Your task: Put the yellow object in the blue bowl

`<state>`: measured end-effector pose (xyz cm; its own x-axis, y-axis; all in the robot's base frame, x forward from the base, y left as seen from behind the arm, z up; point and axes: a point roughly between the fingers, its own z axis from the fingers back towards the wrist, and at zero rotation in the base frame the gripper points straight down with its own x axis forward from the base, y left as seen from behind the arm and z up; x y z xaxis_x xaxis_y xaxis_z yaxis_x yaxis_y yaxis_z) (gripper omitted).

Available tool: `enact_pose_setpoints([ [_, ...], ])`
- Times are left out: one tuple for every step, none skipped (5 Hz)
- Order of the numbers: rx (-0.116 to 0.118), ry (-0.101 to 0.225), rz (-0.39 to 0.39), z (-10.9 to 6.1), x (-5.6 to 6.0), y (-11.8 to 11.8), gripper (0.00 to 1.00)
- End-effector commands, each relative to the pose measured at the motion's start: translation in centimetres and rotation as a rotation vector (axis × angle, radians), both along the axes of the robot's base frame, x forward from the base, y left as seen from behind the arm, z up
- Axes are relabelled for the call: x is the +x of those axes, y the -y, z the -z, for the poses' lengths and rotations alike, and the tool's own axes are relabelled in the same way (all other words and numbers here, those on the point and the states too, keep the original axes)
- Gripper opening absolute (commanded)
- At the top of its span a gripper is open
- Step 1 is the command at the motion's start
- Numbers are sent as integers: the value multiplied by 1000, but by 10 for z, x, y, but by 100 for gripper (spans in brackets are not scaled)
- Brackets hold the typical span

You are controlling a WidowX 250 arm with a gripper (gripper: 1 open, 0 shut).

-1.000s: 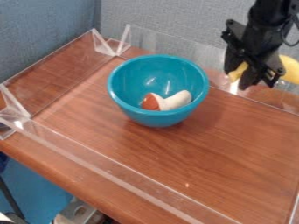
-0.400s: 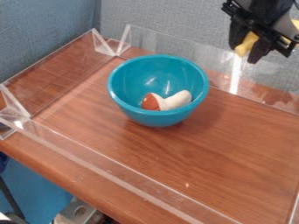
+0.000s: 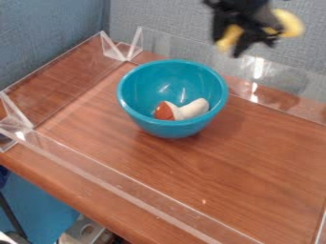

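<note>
The blue bowl (image 3: pixel 152 88) stands on the wooden table, left of centre. High above its far right rim hangs my gripper (image 3: pixel 242 31), blurred by motion and shut on the yellow object (image 3: pixel 285 23). The curved yellow toy sticks out on both sides of the dark fingers. It is well clear of the bowl and up in the air.
A small red-and-white piece (image 3: pixel 182 110) lies inside the bowl. Clear acrylic walls (image 3: pixel 76 152) ring the table, with triangular brackets at the back left corner (image 3: pixel 121 46) and on the left side (image 3: pixel 13 119). A blue-grey panel stands behind.
My gripper has carried the yellow object left and a little up, from beside the right wall to above the bowl's far right side, and the wrist has rolled.
</note>
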<state>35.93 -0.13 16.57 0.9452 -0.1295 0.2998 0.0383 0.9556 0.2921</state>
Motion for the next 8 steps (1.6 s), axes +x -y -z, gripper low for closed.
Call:
enact_pose_setpoints([
  [4,70,-92,-25,-11,-43,0],
  [11,63,-140,-21,-12,-78,0],
  [14,59,-168,-18,-10,-102,0],
  [12,61,-180,-18,-7,-110,0],
  [8,65,-184,-19,-4,-110,0],
  [5,67,-185,-20,0,-112,0],
  [3,70,-185,-20,4,-114,0],
  [0,73,-186,-21,7,-115,0],
])
